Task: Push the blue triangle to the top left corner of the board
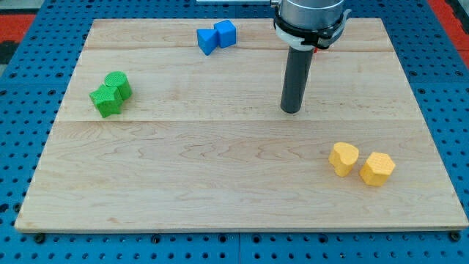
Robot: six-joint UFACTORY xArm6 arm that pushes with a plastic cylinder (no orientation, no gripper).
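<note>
The blue triangle (207, 40) lies near the view's top, left of centre, touching a blue cube (226, 33) on its right. My tip (291, 110) rests on the wooden board (220, 183), to the right of and below the two blue blocks, well apart from them. The rod rises from the tip to the arm's grey end at the view's top.
Two green blocks (111, 94) sit together at the view's left, one round-topped, one star-shaped. A yellow heart-like block (343, 158) and a yellow hexagon-like block (377, 169) lie at the lower right. Blue pegboard surrounds the board.
</note>
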